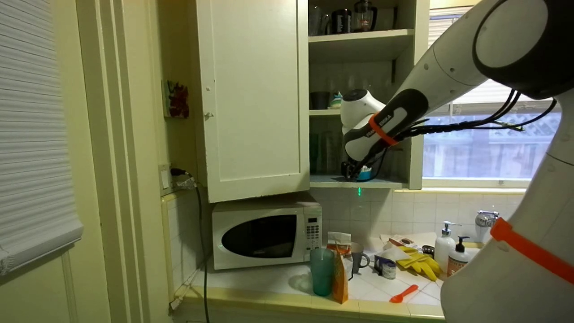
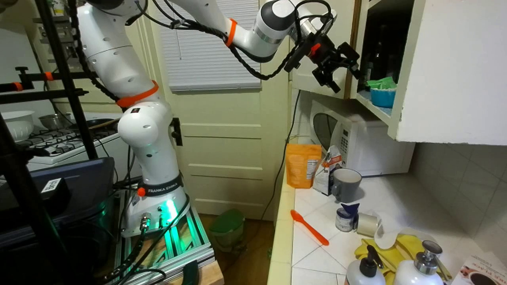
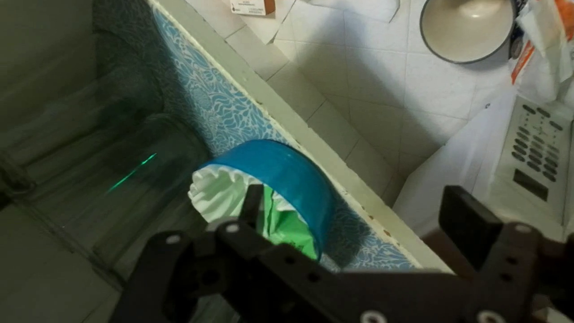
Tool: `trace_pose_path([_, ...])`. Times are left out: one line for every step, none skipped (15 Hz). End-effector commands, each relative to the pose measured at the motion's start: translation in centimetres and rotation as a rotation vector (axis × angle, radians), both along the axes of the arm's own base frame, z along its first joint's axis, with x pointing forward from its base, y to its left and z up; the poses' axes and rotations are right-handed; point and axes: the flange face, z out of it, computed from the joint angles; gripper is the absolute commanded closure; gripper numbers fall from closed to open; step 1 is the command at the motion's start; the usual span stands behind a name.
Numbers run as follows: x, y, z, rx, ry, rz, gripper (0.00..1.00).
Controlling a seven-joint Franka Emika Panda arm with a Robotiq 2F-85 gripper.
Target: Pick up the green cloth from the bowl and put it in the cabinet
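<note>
- White jointed robot arm with orange bands (image 2: 150, 134), at far left in an exterior view as I face it, mounted on a silver metal frame (image 2: 190, 261).
- Green lidded bin (image 2: 227, 227), on the brown wooden floor (image 2: 251, 245).
- Upright orange pouch (image 2: 304, 166), near the yellow edge of the white-tiled worktop (image 2: 311, 273).
- Orange long-handled spoon (image 2: 310, 228), lying flat on the worktop.
- Black two-fingered end effector (image 2: 346, 81), raised well above the worktop, its fingers (image 3: 468, 224) spread wide.
- Grey handled mug (image 2: 346, 185), upright on the worktop.
- Round blue bowl (image 2: 383, 99), upright on the blue-patterned bottom shelf (image 3: 224, 103) inside the white-painted cabinet (image 2: 412, 59), close to the front edge.
- Crumpled green cloth (image 2: 381, 83), in the bowl and rising above its rim; the end effector is near, a gap between them. The wrist view adds pale ruffled material (image 3: 215, 193) alongside; whether it belongs to the cloth, I cannot tell.
- Yellow gloves (image 2: 410, 245), on the worktop at right.
</note>
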Motion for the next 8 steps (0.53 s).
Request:
trace_pose_path([0.77, -0.95, -0.1, -0.027, -0.111, -0.044, 0.0])
trace_pose_path([0.81, -1.1, -0.17, -0.023, -0.143, -0.059, 0.0])
trace_pose_path([0.83, -1.23, -0.31, -0.008, -0.171, -0.08, 0.0])
trace_pose_path([0.91, -1.33, -0.46, -0.003, -0.197, -0.1, 0.0])
trace_pose_path([0.94, -1.3, -0.64, 0.01, -0.216, -0.117, 0.0])
trace_pose_path([0.97, -1.29, -0.72, 0.014, -0.243, -0.128, 0.0])
trace_pose_path([0.99, -1.22, -0.74, 0.019, -0.268, -0.133, 0.0])
trace_pose_path([1.0, -1.11, -0.81, 0.019, -0.296, -0.136, 0.0])
